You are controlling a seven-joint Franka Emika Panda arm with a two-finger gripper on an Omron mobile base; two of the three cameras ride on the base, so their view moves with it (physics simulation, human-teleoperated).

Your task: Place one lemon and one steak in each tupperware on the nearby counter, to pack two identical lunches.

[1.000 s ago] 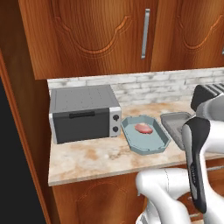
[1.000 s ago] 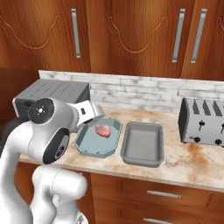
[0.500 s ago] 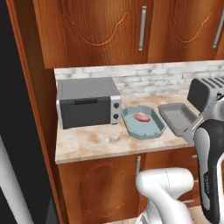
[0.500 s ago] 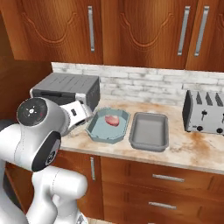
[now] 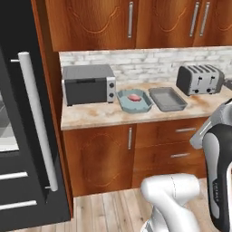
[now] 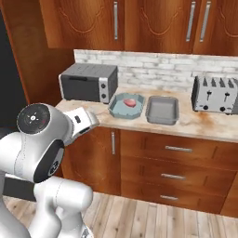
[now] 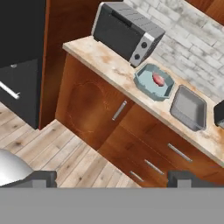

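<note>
A pink-red steak point(image 5: 133, 97) point(image 6: 129, 102) point(image 7: 158, 79) lies inside the pale blue tupperware point(image 5: 124, 105) point(image 6: 116, 108) point(image 7: 142, 83) on the beige counter point(image 5: 99, 115) point(image 6: 200, 123) point(image 7: 105, 59). Just right of it stands the greyer tupperware point(image 5: 167, 99) point(image 6: 162, 110) point(image 7: 188, 109), with nothing in it. No lemon is in view. My gripper point(image 7: 113, 179) is open and holds nothing. It hangs well back from the counter, high over the wooden floor, and looks down at the trays.
A grey toaster oven point(image 5: 88, 84) point(image 6: 88, 82) point(image 7: 124, 33) stands left of the trays, a silver toaster point(image 5: 199, 79) point(image 6: 216, 94) to their right. A black fridge point(image 5: 22, 136) with a long steel handle flanks the counter's left end. Wood floor point(image 7: 65, 144) lies before the cabinets.
The base has backed away from the counter, so both base views now take in the cabinets and floor. The steak stays in the blue tupperware, and the gripper stays open.
</note>
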